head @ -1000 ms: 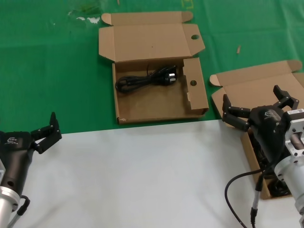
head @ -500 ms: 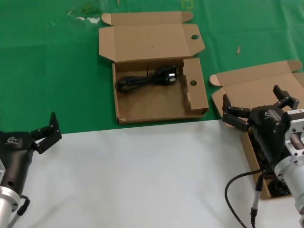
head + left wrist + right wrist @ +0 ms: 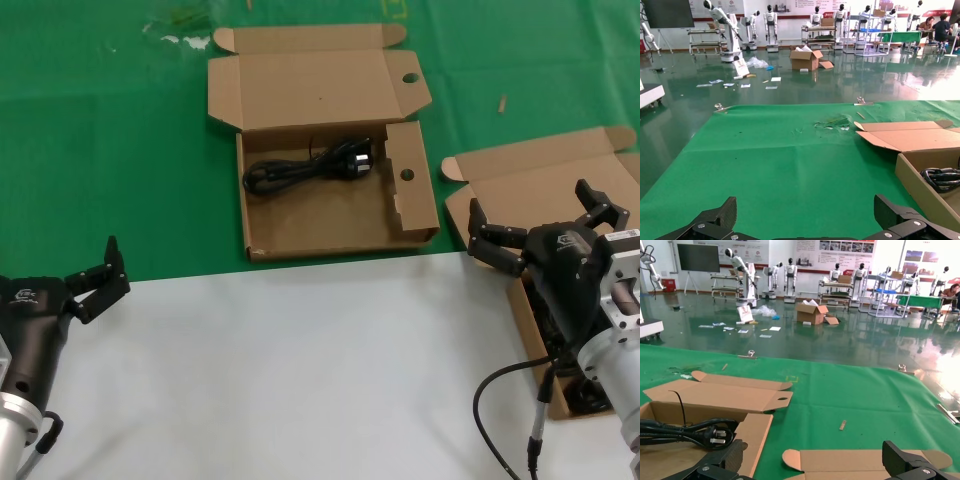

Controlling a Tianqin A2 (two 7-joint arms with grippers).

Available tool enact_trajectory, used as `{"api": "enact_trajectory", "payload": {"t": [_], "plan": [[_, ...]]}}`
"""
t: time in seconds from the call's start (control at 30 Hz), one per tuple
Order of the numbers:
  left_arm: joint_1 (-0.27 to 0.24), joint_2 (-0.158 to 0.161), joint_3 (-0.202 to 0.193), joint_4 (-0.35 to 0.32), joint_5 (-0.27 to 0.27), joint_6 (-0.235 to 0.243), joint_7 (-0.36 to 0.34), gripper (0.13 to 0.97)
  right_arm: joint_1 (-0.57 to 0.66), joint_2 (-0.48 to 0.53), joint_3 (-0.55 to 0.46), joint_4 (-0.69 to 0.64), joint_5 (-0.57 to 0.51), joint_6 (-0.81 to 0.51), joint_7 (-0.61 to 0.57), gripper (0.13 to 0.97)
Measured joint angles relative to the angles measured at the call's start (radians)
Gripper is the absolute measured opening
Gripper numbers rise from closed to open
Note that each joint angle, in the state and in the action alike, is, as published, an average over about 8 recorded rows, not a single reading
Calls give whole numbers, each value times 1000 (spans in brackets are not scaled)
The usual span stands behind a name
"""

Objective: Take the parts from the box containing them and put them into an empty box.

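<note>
The holed box lies open in the middle of the green cloth with one black power cord in it. The cord also shows in the left wrist view and the right wrist view. The plain box lies open at the right, its inside mostly hidden by my right arm. Dark cords show in it beside the arm. My right gripper is open and empty above that box's open lid, as the right wrist view confirms. My left gripper is open and empty at the far left, as the left wrist view confirms.
A white sheet covers the near part of the table; the green cloth covers the far part. Small scraps lie on the cloth at the back left. A cable hangs from my right arm.
</note>
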Motion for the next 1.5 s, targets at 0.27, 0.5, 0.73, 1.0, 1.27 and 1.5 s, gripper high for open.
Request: {"api": "enact_trajectory", "payload": {"t": [0.27,0.5,0.73,1.0,1.27,1.5], "plan": [[0,0,0,0,0,0,0,966,0,0,0,0,0,0,0,966],[0,0,0,0,0,0,0,966,0,0,0,0,0,0,0,966],[0,0,0,0,0,0,0,966,0,0,0,0,0,0,0,966],[0,0,0,0,0,0,0,966,0,0,0,0,0,0,0,966],[0,0,0,0,0,0,0,966,0,0,0,0,0,0,0,966],[0,0,0,0,0,0,0,966,0,0,0,0,0,0,0,966]]}}
